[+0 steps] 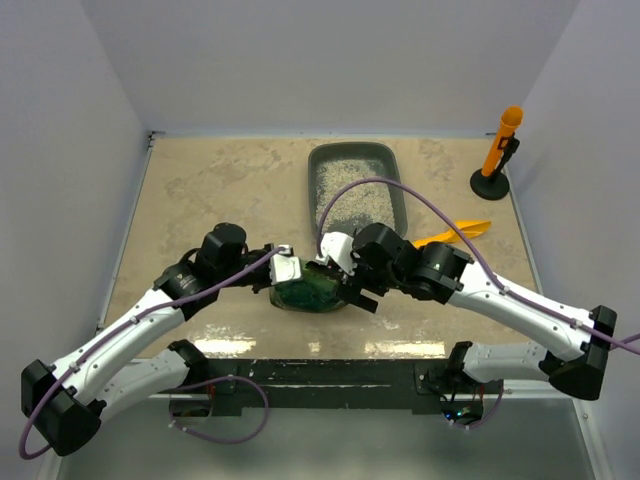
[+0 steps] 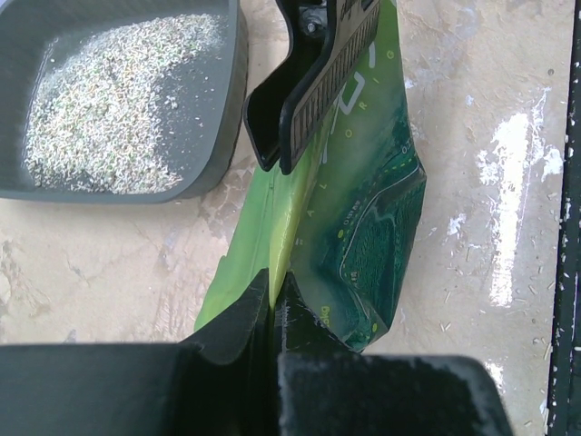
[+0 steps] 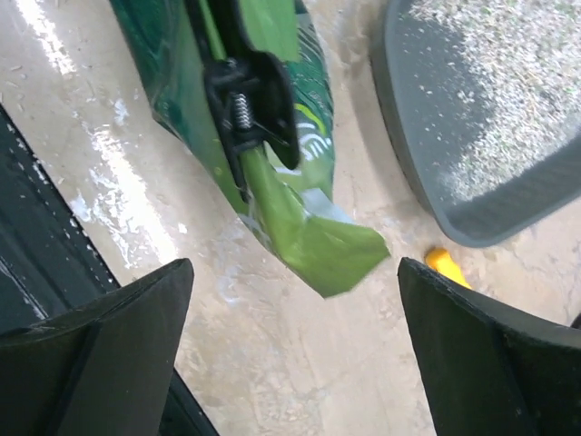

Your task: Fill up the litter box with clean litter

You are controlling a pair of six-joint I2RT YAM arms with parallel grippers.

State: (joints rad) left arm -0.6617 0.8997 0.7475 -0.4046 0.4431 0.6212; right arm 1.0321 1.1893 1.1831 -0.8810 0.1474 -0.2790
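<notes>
The dark grey litter box [image 1: 352,148] lies at the back middle of the table, with pale litter [image 1: 350,185] spread over part of its floor. It also shows in the left wrist view [image 2: 222,118] and the right wrist view [image 3: 408,136]. A glossy green bag [image 1: 312,292] lies on the table just in front of the box, between both grippers. My left gripper [image 1: 288,270] is shut on the bag's thin edge [image 2: 272,227]. My right gripper [image 1: 345,285] is open, its fingers [image 3: 136,345] wide apart either side of the bag's loose corner [image 3: 331,245], not touching it.
A yellow scoop [image 1: 455,233] lies on the table right of the litter box. An orange handle on a black round stand [image 1: 498,150] is at the back right. White walls enclose the table. A dark rail [image 1: 320,370] runs along the near edge.
</notes>
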